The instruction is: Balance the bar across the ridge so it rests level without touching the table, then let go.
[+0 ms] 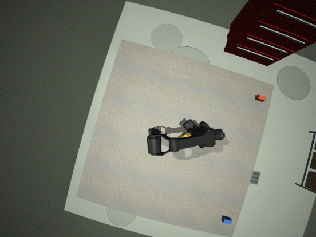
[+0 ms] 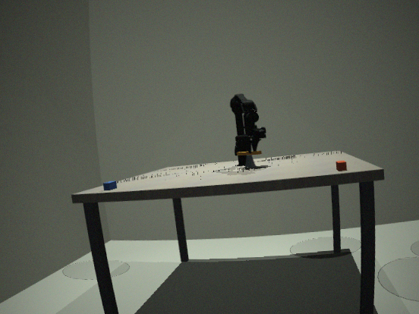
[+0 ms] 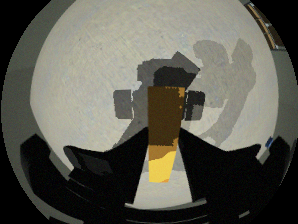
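Over near the middle of the tabletop (image 1: 129, 94) (image 2: 228, 181) (image 3: 90, 65), I'm gripping the yellow bar (image 1: 186, 134) (image 2: 249, 153) (image 3: 165, 117) with the fingers (image 2: 255, 146), closed partway around it. It's sitting up on the grey ridge (image 2: 250, 161), looking pretty level from the side. An orange block (image 1: 260, 98) (image 2: 341, 165) and a blue one (image 1: 226, 220) (image 2: 110, 185) are lying well apart, right and left on the near side.

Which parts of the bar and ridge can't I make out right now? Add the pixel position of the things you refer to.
- Top: most of the bar (image 1: 186, 134) (image 2: 249, 153) (image 3: 166, 117) is hidden under the arm.
- Wrist: the ridge's crest, behind the bar.
- Exterior: whether bar and ridge (image 2: 250, 162) touch; too small and dark.
- Exterior: the fingers' grip, too small and dark.
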Tool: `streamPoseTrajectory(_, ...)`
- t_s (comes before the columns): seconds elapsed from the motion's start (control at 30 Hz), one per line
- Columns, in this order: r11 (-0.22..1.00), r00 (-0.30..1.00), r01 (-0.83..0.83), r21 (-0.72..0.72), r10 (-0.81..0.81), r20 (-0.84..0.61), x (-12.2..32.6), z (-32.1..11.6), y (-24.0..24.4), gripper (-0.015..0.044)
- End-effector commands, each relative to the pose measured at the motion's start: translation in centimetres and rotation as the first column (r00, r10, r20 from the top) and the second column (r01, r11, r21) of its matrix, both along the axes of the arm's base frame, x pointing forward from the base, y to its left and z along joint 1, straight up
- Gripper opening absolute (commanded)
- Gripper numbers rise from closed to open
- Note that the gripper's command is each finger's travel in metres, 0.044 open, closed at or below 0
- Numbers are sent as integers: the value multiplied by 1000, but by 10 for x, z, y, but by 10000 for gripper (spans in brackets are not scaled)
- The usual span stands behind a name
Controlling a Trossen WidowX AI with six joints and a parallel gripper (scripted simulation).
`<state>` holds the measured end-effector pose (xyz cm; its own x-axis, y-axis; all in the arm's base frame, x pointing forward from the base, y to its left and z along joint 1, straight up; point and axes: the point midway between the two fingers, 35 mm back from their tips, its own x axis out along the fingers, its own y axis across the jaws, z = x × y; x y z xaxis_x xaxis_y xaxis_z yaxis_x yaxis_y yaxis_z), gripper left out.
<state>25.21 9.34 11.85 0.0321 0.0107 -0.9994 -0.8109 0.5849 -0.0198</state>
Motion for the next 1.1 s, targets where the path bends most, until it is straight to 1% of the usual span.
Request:
streamPoseTrajectory(0.0,1000,1000,0,0,0,0,0,0,0,53)
streamPoseTrajectory(0.13,1000,1000,0,0,0,0,0,0,0,157)
streamPoseTrajectory(0.17,1000,1000,0,0,0,0,0,0,0,167)
streamPoseTrajectory(1.07,1000,1000,0,0,0,0,0,0,0,170)
